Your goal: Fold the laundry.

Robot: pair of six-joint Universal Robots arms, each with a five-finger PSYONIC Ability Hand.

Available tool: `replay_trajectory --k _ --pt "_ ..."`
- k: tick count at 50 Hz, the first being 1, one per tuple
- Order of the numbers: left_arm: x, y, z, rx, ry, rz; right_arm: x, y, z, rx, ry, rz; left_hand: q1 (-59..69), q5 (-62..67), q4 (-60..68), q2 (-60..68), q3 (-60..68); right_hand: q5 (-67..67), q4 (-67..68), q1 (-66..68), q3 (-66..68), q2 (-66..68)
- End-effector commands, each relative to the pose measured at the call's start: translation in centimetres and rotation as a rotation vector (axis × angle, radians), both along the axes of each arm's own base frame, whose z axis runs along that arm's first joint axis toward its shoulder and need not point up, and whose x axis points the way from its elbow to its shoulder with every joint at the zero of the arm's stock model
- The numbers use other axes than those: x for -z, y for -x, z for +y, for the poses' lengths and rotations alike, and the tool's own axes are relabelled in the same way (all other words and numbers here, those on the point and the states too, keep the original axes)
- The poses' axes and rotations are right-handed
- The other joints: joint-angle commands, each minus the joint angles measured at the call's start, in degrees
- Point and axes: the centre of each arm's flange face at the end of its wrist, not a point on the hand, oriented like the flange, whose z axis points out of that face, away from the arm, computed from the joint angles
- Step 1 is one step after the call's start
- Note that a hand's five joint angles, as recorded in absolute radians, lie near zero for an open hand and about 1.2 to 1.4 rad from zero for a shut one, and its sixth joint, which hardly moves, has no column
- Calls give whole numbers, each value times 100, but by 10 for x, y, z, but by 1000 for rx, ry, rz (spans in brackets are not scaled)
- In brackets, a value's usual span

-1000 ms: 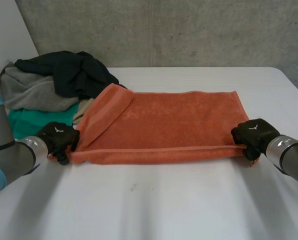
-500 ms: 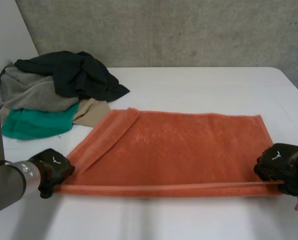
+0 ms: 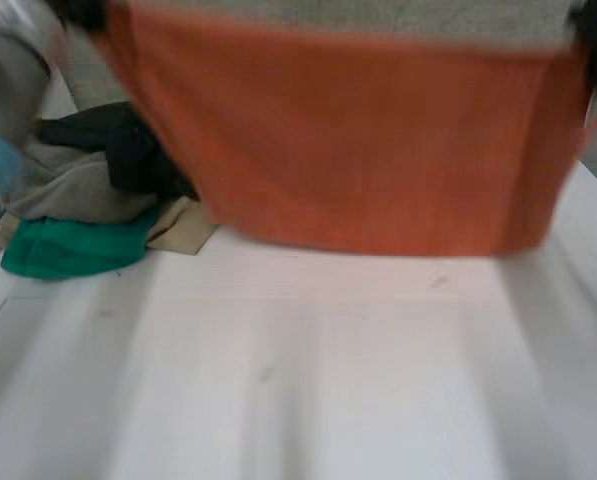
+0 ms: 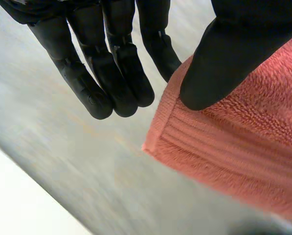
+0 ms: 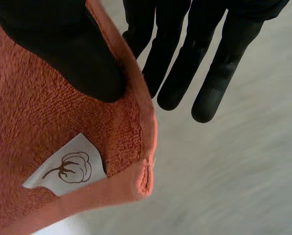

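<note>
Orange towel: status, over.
Left hand pinching one top corner, right hand the other. Orange towel hanging spread over the table. Laundry pile sits behind its left side.

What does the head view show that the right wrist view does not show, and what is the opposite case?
The head view adds the wider scene: the orange towel hangs spread out over the white table, with a pile of clothes partly behind it on the robot's left side. The right wrist view adds the grip: the right hand pinches a towel corner between thumb and fingers, near a white label with a drawn cotton flower. Both share the orange towel.
</note>
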Motion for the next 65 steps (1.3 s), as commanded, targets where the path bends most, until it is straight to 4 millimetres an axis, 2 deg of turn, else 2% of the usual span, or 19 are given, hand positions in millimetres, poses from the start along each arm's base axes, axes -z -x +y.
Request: replay_trajectory --k 1,4,11,12,15,16,18,20,24,27,32,35,38,40,43,48,50,59,65 --pt "-40 -6 6 54 125 172 -48 15 0 -70 196 -238 1436 1334 1157 1164 1205 1091 1143 1589 1224 1296" --pt "-27 -8 3 33 79 141 -39 13 -1 -77 146 -231 1436 1334 1157 1164 1205 1091 1143 1589 1224 1296" --pt "36 -12 4 -10 -113 25 0 10 1 -104 -50 -188 1436 1334 1157 1164 1205 1091 1143 1589 1224 1296" --pt "52 -12 8 -17 -156 -10 14 11 3 -106 -117 -176 1436 1334 1157 1164 1205 1091 1143 1589 1224 1296" --pt "75 -12 15 -18 -210 -70 39 12 8 -113 -235 -154 1436 1334 1157 1164 1205 1091 1143 1589 1224 1296" --pt "92 -12 21 -17 -243 -112 56 14 12 -118 -314 -135 1436 1334 1157 1164 1205 1091 1143 1589 1224 1296" --pt "110 -12 26 -15 -282 -155 76 15 16 -119 -391 -113 1436 1334 1157 1164 1205 1091 1143 1589 1224 1296" --pt "137 -14 37 -7 -342 -226 104 18 27 -120 -501 -74 1436 1334 1157 1164 1205 1091 1143 1589 1224 1296" --pt "178 -19 60 10 -453 -338 140 31 47 -98 -653 0 1436 1334 1157 1164 1205 1091 1143 1589 1224 1296" --pt "200 -27 82 8 -545 -427 152 42 67 -74 -753 72 1436 1334 1157 1164 1205 1091 1143 1589 1224 1296" --pt "220 -48 134 -4 -782 -585 147 62 106 -52 -910 257 1436 1334 1157 1164 1205 1091 1143 1589 1224 1296" --pt "223 -56 157 14 -907 -644 147 71 122 -87 -996 378 1436 1334 1157 1164 1205 1091 1143 1589 1224 1296" --pt "221 -54 167 53 -958 -669 145 69 127 -136 -1006 470 1436 1334 1157 1164 1205 1091 1143 1589 1224 1296" --pt "216 -49 164 68 -932 -662 145 66 124 -141 -991 475 1436 1334 1157 1164 1205 1091 1143 1589 1224 1296" --pt "210 -40 146 69 -866 -638 149 57 114 -148 -960 452 1436 1334 1157 1164 1205 1091 1143 1589 1224 1296" --pt "214 -24 91 25 -767 -593 161 42 87 -145 -880 367 1436 1334 1157 1164 1205 1091 1143 1589 1224 1296" --pt "216 -19 76 11 -743 -579 165 37 80 -141 -855 346 1436 1334 1157 1164 1205 1091 1143 1589 1224 1296" --pt "219 15 -2 -43 -547 -484 183 16 8 -40 -517 282 1436 1334 1157 1164 1205 1091 1143 1589 1224 1296" --pt "232 31 -36 -53 -499 -473 201 1 -27 -1 -438 287 1436 1334 1157 1164 1205 1091 1143 1589 1224 1296"
